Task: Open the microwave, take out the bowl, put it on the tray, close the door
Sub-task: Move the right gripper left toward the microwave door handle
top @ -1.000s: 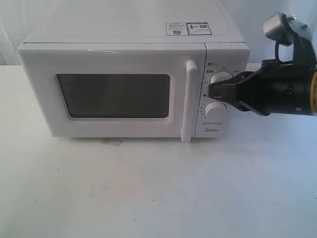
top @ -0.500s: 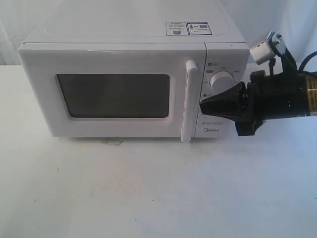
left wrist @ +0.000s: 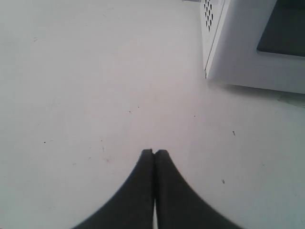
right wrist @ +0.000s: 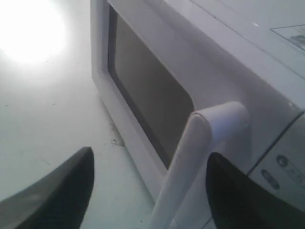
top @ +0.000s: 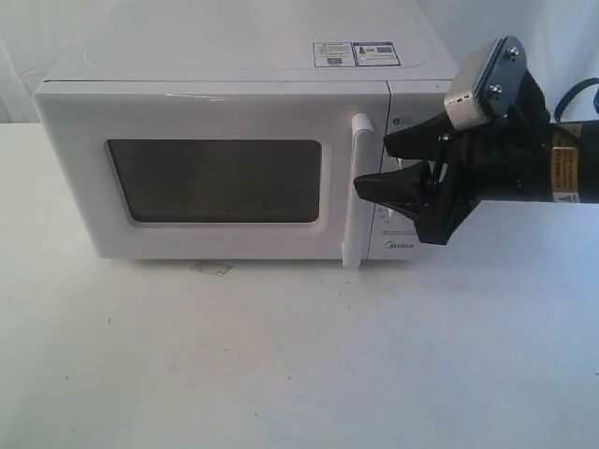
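Microwave (top: 187, 56) — smooth white casing, faint sheen; door window (top: 215, 181) dark, semi-gloss. Table (top: 281, 355) — matt white, lightly scuffed. Right gripper (top: 374, 166): matt black, plastic-looking.

The right tool (top: 371, 166) covers the knobs on the microwave (top: 215, 108).

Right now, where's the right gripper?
Exterior view, right side: the right gripper is open in front of the microwave, its tips at the door handle; the right wrist view shows the handle between its jaws.
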Motion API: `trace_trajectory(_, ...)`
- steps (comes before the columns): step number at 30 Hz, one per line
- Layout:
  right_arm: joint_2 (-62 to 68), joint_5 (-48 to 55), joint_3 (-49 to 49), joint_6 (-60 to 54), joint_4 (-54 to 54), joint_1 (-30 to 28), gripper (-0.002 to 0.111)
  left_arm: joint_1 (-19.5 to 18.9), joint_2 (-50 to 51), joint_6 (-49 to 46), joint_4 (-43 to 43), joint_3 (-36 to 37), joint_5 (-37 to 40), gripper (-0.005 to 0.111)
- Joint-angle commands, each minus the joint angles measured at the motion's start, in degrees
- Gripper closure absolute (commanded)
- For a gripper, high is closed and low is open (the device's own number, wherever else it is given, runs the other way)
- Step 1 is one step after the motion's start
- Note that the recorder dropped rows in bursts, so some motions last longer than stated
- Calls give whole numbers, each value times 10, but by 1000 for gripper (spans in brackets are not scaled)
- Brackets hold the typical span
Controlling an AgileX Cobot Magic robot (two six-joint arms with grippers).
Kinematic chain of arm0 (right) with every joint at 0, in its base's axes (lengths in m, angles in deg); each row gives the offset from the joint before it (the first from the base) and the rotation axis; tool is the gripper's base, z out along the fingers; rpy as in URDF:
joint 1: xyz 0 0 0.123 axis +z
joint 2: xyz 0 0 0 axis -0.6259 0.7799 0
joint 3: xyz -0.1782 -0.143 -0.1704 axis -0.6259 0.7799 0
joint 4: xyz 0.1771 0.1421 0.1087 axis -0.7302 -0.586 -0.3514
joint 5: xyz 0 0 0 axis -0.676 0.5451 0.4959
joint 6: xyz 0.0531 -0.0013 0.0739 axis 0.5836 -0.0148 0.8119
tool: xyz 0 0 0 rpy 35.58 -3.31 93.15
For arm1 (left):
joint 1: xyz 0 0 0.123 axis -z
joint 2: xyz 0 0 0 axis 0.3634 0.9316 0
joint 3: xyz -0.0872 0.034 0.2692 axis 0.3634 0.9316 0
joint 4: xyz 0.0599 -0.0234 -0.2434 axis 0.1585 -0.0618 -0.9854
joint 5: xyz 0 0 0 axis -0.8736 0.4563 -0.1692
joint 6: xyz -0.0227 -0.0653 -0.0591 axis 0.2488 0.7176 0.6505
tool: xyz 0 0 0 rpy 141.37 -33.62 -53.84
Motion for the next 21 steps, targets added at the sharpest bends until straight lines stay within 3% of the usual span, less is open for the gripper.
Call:
trace_trajectory(1, -1, 51, 3, -8, -23, 0, 46, 3, -2, 3, -5, 3, 1, 107)
trace_trajectory(13, 15, 51, 2, -27, -57, 22, 46, 3, -2, 3, -5, 3, 1, 107)
trace_trajectory(21, 75, 16, 0, -77, -133, 22, 46, 3, -2, 3, -5, 3, 1, 107)
